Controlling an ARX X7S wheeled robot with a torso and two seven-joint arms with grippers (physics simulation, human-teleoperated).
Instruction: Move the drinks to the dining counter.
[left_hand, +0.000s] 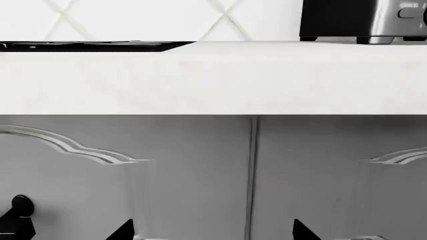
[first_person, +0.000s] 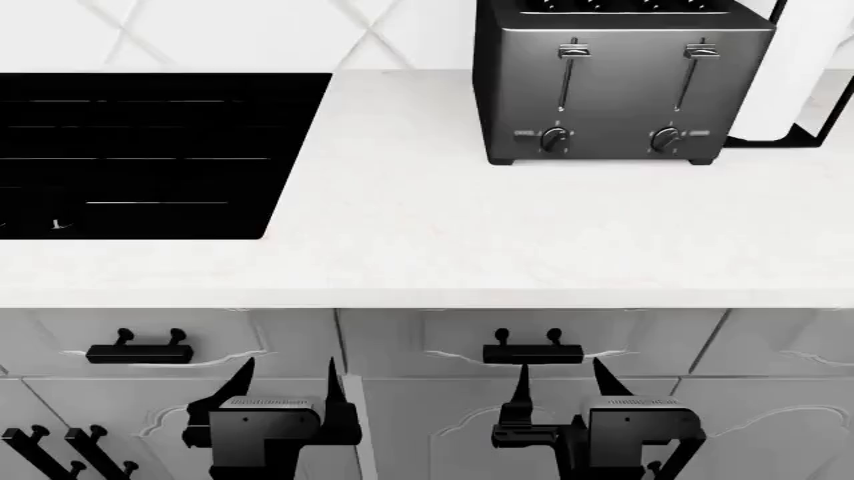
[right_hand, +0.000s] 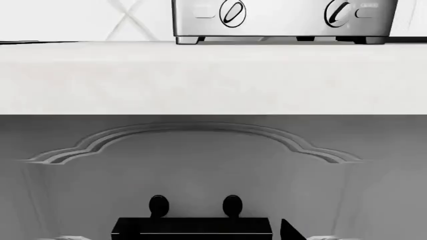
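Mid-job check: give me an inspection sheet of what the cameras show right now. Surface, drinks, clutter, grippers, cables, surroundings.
Surface: white counter with a black cooktop set in on the left; this is not the dining counter.
Job's things: nothing seen; neither can nor milk bottle in any view.
Clutter: metal toaster at the back right, a white paper towel roll on a black holder beside it.
Grippers: left gripper and right gripper both open, empty, low in front of the cabinet doors.
Cables: nothing seen.
Surroundings: grey cabinet fronts with black handles under the counter, white tiled wall behind.
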